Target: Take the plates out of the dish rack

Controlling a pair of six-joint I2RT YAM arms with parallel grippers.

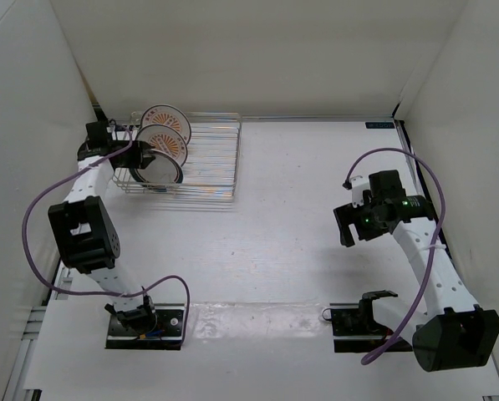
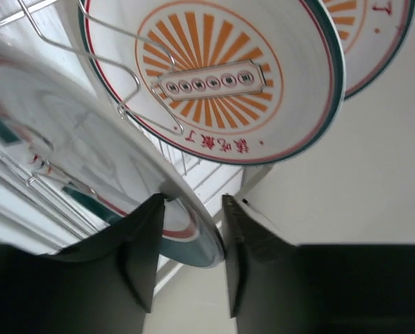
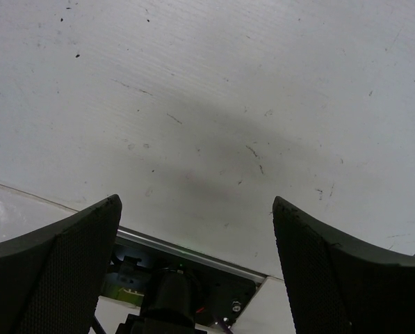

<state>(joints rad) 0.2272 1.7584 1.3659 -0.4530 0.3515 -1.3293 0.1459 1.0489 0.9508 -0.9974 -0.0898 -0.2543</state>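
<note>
The wire dish rack point(image 1: 211, 159) stands at the far left of the table. Three plates stand on edge in its left end: two with orange sunburst centres point(image 1: 161, 117) point(image 1: 167, 139) and a plain pale one point(image 1: 161, 170) in front. My left gripper point(image 1: 140, 154) is at the plain plate. In the left wrist view the left gripper point(image 2: 193, 209) is closing on the rim of the plain plate point(image 2: 75, 153), with a sunburst plate point(image 2: 214, 76) behind the rack wires. My right gripper point(image 1: 347, 227) hangs open and empty over bare table at the right, and it also shows in the right wrist view point(image 3: 194, 209).
White walls close in the table on the left point(image 1: 32, 125), back and right. The rack's right half holds nothing. The arm bases point(image 1: 145, 322) point(image 1: 362, 319) sit at the near edge. Purple cables point(image 1: 32, 225) loop off both arms.
</note>
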